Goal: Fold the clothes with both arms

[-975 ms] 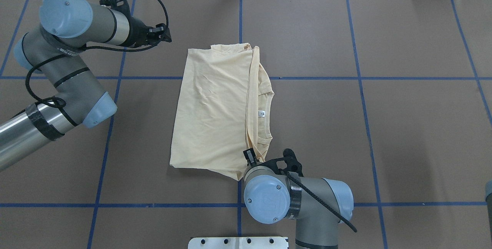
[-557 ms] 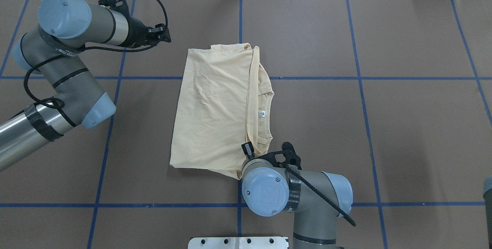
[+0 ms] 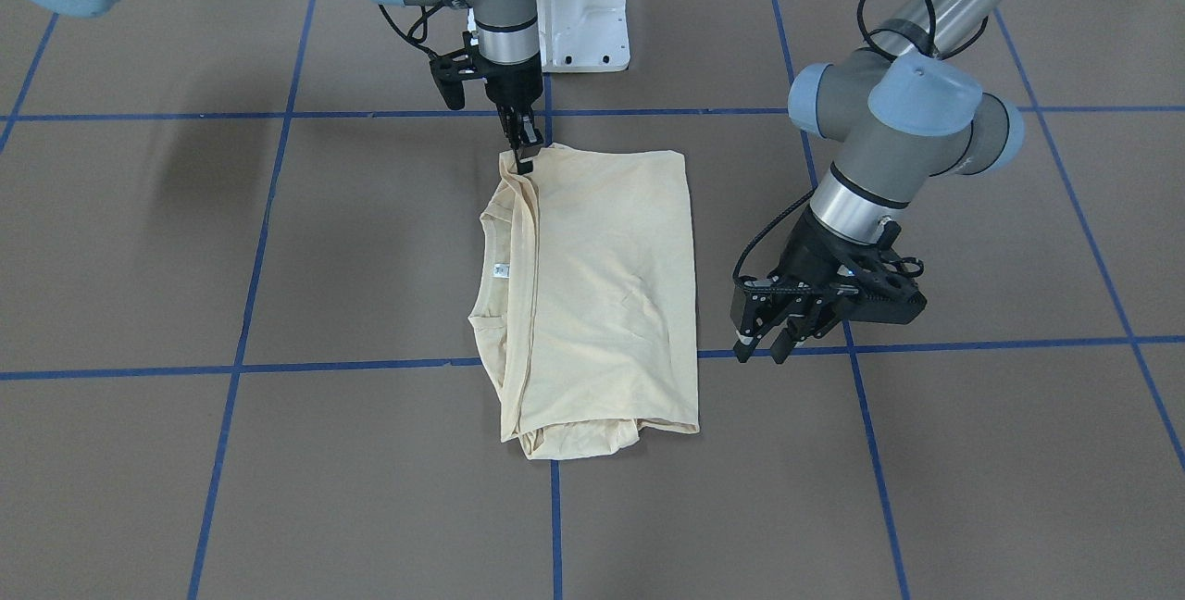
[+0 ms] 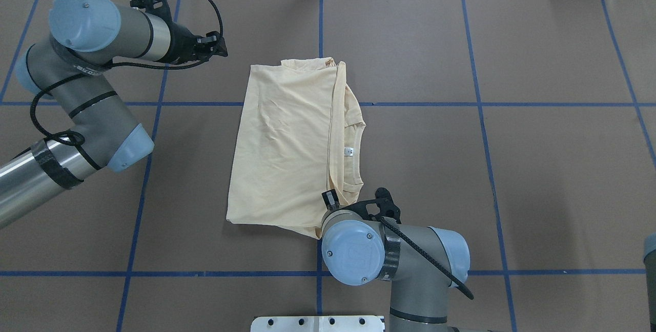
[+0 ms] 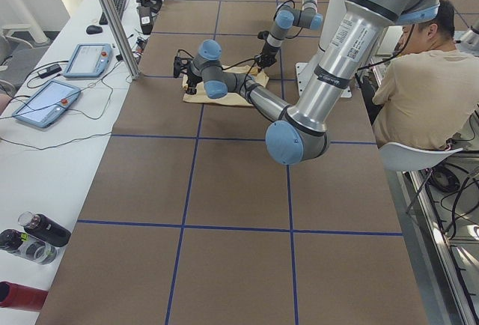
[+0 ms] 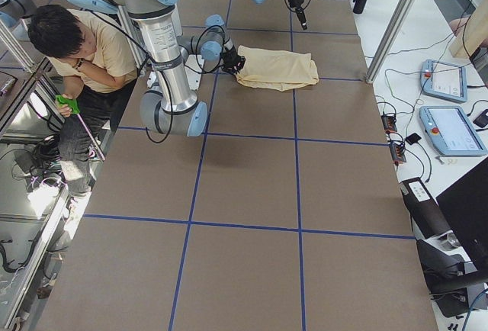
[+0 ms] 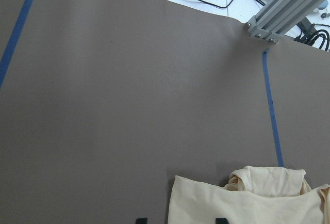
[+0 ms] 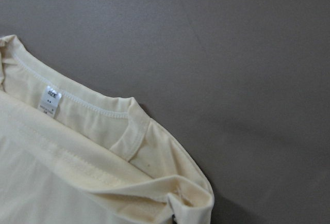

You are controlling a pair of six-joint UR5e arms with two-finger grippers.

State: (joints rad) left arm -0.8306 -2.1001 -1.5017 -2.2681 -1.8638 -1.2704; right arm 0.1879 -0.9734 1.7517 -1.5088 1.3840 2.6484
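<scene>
The cream-yellow shirt [image 4: 287,147] lies folded into a long rectangle at the table's middle, neck label [image 4: 349,151] facing up; it also shows in the front view as shirt [image 3: 602,285]. My right gripper [image 3: 524,159] stands upright at the shirt's near shoulder corner, shut on the bunched fabric [image 8: 154,198]; from overhead the right gripper [image 4: 333,202] is partly hidden by its own arm. My left gripper [image 3: 761,348] hovers open above bare table beside the shirt's far end. In the left wrist view the shirt's far edge [image 7: 247,193] lies just ahead of the open left gripper [image 7: 180,221].
The white pedestal base [image 3: 583,7] stands at the table's robot side. A seated person [image 5: 419,85] is beside the table there. An aluminium post [image 7: 283,7] rises at the far edge. Tablets [image 5: 45,100] and bottles [image 5: 30,239] lie on the white side bench.
The right arm's elbow has shifted slightly toward the shirt, its gripper staying at the near corner. The left arm has barely moved. The shirt lies as before.
</scene>
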